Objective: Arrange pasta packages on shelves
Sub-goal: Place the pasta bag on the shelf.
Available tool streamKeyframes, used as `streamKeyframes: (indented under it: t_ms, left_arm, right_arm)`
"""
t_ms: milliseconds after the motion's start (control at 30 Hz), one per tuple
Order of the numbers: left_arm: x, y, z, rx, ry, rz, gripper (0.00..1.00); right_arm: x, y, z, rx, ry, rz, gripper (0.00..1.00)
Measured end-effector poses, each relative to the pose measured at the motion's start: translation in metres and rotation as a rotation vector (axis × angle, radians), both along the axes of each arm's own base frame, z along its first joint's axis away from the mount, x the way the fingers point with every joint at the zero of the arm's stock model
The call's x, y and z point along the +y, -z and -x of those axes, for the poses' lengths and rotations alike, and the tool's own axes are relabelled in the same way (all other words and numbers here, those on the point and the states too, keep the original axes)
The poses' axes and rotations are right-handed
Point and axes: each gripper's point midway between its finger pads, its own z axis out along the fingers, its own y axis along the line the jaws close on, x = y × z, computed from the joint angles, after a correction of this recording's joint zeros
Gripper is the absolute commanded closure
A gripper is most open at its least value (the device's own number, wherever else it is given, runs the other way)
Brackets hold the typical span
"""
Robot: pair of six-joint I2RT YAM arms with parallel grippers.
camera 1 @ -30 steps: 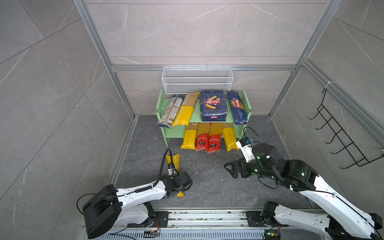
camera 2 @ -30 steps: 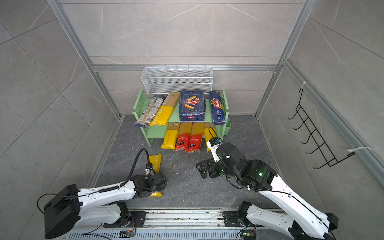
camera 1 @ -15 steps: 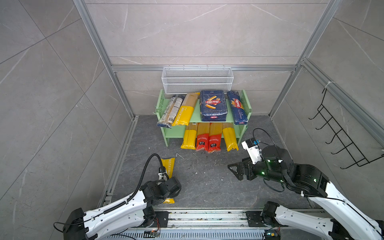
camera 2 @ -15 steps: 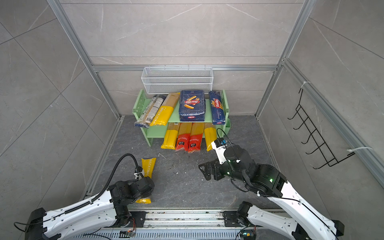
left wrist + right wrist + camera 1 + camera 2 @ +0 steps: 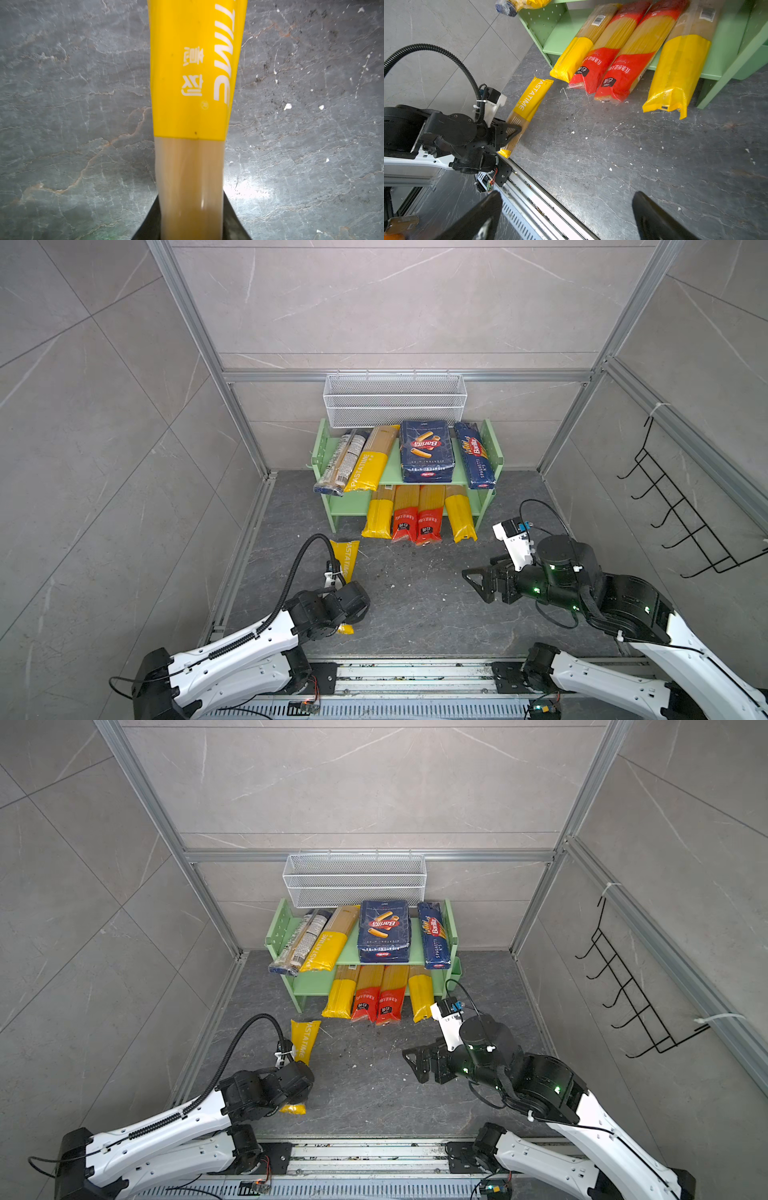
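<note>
Between jaws of left end effector | yellow spaghetti bag (clear section)

High over the rail at the front, both top views look steeply down toward the back wall and the rack, taking in nearly the same whole scene with a slight sideways shift. The left wrist camera sits very near a yellow pack, looking along it onto the floor. The right wrist camera looks from low across the floor to the left arm, that pack and the lower shelf, all shared with the top views.
</note>
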Motion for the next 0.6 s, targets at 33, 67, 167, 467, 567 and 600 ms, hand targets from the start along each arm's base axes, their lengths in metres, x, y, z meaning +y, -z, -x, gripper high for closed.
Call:
streamKeyframes:
  t_ms: [33,67,167,467,567,600]
  left_arm:
    - [0.001,-0.001,-0.001,-0.007,0.001,-0.004,1.00]
    - [0.001,-0.002,-0.001,-0.014,0.003,-0.006,1.00]
    - [0.002,-0.008,-0.006,-0.052,0.017,-0.007,1.00]
    - [-0.008,-0.028,-0.023,-0.178,0.073,-0.006,1.00]
    - [-0.009,-0.030,-0.028,-0.198,0.093,-0.038,1.00]
    - [-0.009,-0.031,-0.030,-0.205,0.098,-0.052,1.00]
  right_arm:
    - [0.000,0.000,0.000,0.000,0.000,0.001,0.00]
    - [-0.001,0.000,0.000,0.000,0.002,0.003,0.00]
    - [-0.001,0.001,0.000,-0.001,0.005,0.006,0.00]
    - [-0.002,-0.001,-0.001,-0.010,0.008,0.011,0.00]
    - [-0.002,-0.001,-0.002,-0.009,0.010,0.015,0.00]
    - [-0.002,-0.002,-0.003,-0.011,0.011,0.015,0.00]
